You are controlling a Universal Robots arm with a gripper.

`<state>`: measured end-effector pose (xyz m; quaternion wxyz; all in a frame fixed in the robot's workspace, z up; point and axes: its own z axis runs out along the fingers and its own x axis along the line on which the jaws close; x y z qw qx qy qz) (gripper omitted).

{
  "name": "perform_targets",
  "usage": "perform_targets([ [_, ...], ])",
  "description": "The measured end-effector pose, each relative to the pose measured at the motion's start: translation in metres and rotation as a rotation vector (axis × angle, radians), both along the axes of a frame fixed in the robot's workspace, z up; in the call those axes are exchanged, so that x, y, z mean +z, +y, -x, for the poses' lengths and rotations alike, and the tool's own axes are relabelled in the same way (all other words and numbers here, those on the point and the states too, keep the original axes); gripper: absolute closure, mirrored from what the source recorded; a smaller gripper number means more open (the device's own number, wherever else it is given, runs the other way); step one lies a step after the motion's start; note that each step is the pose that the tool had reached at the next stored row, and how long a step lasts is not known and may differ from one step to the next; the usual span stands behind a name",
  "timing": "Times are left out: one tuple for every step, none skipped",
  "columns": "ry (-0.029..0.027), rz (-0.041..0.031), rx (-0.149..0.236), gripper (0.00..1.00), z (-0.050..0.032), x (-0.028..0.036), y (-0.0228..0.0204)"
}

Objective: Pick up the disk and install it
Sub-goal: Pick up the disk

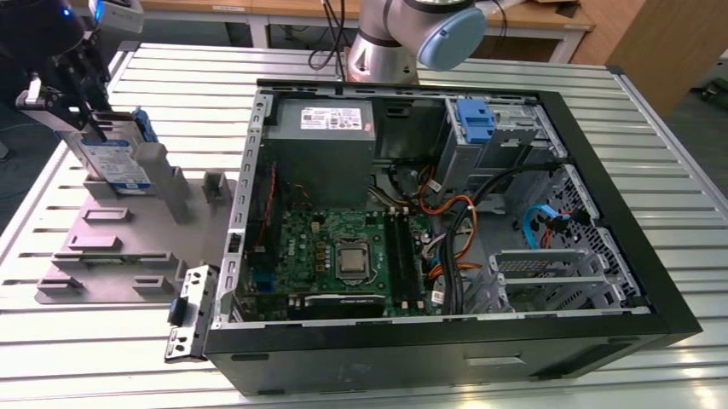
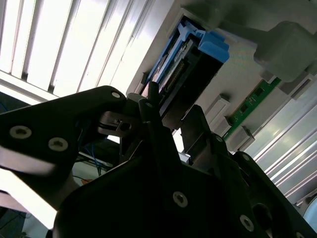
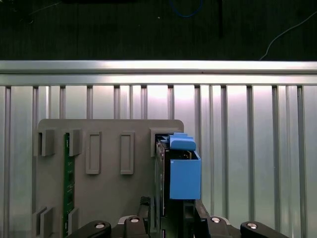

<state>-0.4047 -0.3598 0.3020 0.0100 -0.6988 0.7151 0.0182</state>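
The disk (image 1: 115, 159), a silver drive with a white-and-blue label in a blue carrier frame, stands on edge in a slot of the grey holder plate (image 1: 125, 234) at the exterior view's left. My gripper (image 1: 91, 119) reaches down over its upper end. In both wrist views the black fingers (image 3: 145, 213) sit on either side of the disk (image 3: 184, 173), still clear of its flat faces, and the blue frame tab (image 2: 213, 43) sticks out beyond the fingertips. The disk's lower end still rests in the holder slot.
The open computer case (image 1: 615, 213) lies on the slatted metal table (image 1: 683, 247), with the motherboard (image 1: 341, 256), grey power supply (image 1: 324, 119) and a blue carrier in the drive bay (image 1: 472, 119). A green memory stick (image 3: 68, 183) stands in the holder. The arm's base (image 1: 393, 47) is behind the case.
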Motion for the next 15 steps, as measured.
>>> perform_targets([
  [0.0, 0.0, 0.0, 0.55, 0.0, 0.0, 0.0],
  [0.0, 0.0, 0.0, 0.55, 0.0, 0.0, 0.0],
  [0.0, 0.0, 0.0, 0.55, 0.0, 0.0, 0.0],
  [0.0, 0.0, 0.0, 0.57, 0.0, 0.0, 0.0],
  [0.0, 0.0, 0.0, 0.57, 0.0, 0.0, 0.0],
  [0.0, 0.0, 0.0, 0.57, 0.0, 0.0, 0.0],
  [0.0, 0.0001, 0.0, 0.64, 0.0, 0.0, -0.0001],
  [0.0, 0.0, 0.0, 0.64, 0.0, 0.0, -0.0001],
  [0.0, 0.0, 0.0, 0.64, 0.0, 0.0, -0.0001],
  [0.0, 0.0, 0.0, 0.64, 0.0, 0.0, -0.0001],
  [0.0, 0.0, 0.0, 0.64, 0.0, 0.0, -0.0001],
  [0.0, 0.0, 0.0, 0.64, 0.0, 0.0, -0.0001],
  [0.0, 0.0, 0.0, 0.64, 0.0, 0.0, -0.0001],
  [0.0, 0.0, 0.0, 0.64, 0.0, 0.0, -0.0001],
  [0.0, 0.0, 0.0, 0.64, 0.0, 0.0, -0.0001],
])
